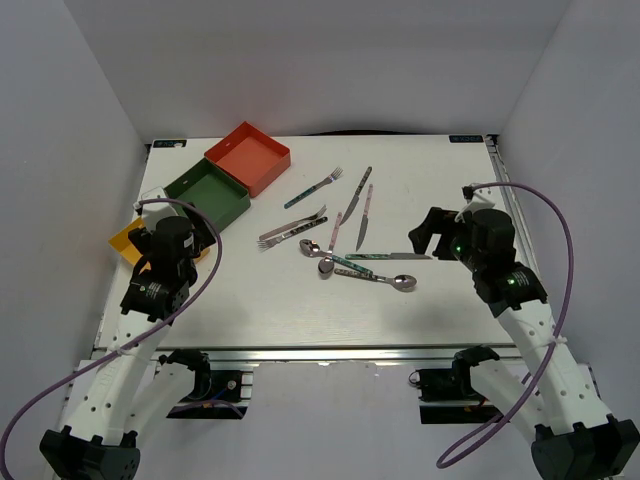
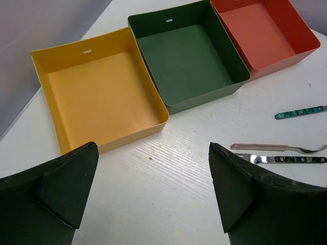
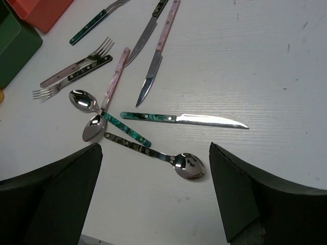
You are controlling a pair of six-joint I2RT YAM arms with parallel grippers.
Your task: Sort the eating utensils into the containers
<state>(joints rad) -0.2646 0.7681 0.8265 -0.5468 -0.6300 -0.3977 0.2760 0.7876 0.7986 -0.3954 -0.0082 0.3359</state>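
Several eating utensils (image 1: 340,240) lie scattered mid-table. In the right wrist view a dark-handled spoon (image 3: 168,159) lies nearest, then a teal-handled knife (image 3: 173,119), two crossed spoons (image 3: 102,115), two knives (image 3: 156,58) and forks (image 3: 76,71). The containers stand at the back left: a red-orange tray (image 1: 250,155), a dark green tray (image 1: 208,193) and a yellow tray (image 2: 97,97), all empty. My left gripper (image 2: 153,148) hangs open over bare table just before the yellow tray. My right gripper (image 3: 154,148) is open up near the tip of the teal-handled knife, holding nothing.
White walls close in the table on three sides. The yellow tray (image 1: 122,243) sits at the left table edge, half hidden under my left arm. Purple cables loop from both arms. Two fork handles (image 2: 281,153) lie to the right of my left gripper.
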